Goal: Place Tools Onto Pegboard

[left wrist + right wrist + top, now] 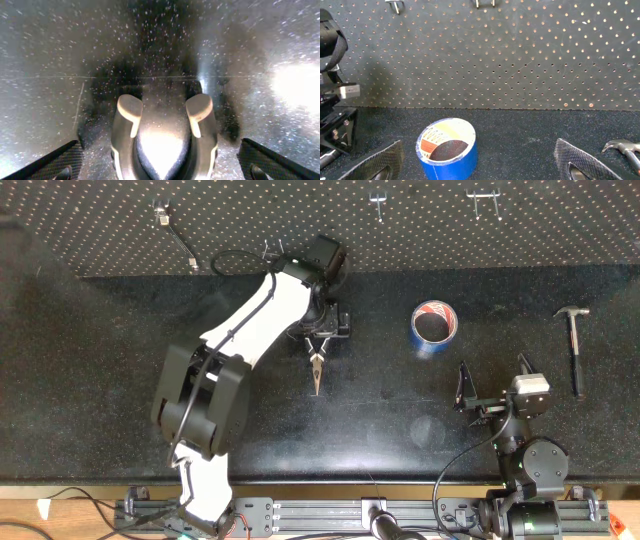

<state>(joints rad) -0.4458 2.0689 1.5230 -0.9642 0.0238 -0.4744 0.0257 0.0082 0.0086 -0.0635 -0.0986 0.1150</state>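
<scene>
Pliers with pale handles lie on the black mat, tip pointing toward the front edge. My left gripper hangs right over their handles, close to the pegboard. In the left wrist view the two handles lie between my open fingers, which stand wide apart and touch neither handle. My right gripper rests open at the front right, empty. Ahead of it stands a blue tape roll, and a hammer lies off to its side.
The pegboard carries metal hooks along its upper part, another pair to the right, and one hook with a dark cord at the left. The tape roll and the hammer lie on the right half of the mat.
</scene>
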